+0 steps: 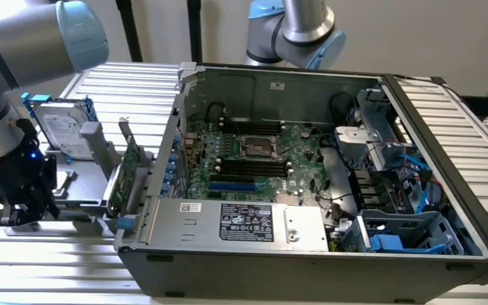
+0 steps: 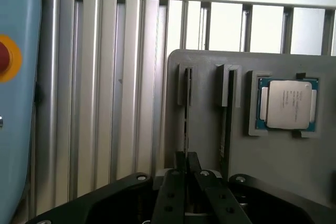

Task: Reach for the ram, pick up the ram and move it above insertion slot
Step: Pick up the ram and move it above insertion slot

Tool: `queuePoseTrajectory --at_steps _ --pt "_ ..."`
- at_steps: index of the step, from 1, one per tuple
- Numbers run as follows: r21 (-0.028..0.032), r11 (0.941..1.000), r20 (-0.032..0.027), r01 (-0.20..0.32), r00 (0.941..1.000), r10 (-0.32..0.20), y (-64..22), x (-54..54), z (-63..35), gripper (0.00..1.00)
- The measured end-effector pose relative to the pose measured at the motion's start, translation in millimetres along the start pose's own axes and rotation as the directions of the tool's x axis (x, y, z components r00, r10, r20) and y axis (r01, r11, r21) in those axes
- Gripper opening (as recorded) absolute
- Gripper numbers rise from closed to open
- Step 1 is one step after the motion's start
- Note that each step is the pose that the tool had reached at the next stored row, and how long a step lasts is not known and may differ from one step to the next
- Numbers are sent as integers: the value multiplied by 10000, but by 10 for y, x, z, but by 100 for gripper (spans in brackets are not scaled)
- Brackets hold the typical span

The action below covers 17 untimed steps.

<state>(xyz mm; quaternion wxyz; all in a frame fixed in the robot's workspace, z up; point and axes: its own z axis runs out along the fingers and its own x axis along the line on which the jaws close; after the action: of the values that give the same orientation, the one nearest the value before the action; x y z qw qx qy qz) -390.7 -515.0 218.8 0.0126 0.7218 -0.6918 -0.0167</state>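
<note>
Item: the ram (image 2: 185, 108), edge-on in your grey holder (image 2: 273, 161). Likely light, stiff, fragile; take it by its flat faces. Gripper (image 2: 186, 157) pinches it near the middle.

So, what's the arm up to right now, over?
Gripper shut on the ram. Ram on edge in grey holder, not lifted. Processor chip alongside, clear of the grip.
</note>
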Motion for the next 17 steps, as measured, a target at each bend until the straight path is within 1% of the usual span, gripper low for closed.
queuePoseTrajectory --at_steps 2,11,15,17 --pt "-1 10000 0 1 10000 -1 3 0 -78 13" --pt "-6 10000 0 0 10000 0 0 -2 -486 13" --pt "-6 10000 1 1 10000 -1 -34 -2 -675 13" --pt "-7 10000 -1 1 10000 -1 -77 0 -766 13"
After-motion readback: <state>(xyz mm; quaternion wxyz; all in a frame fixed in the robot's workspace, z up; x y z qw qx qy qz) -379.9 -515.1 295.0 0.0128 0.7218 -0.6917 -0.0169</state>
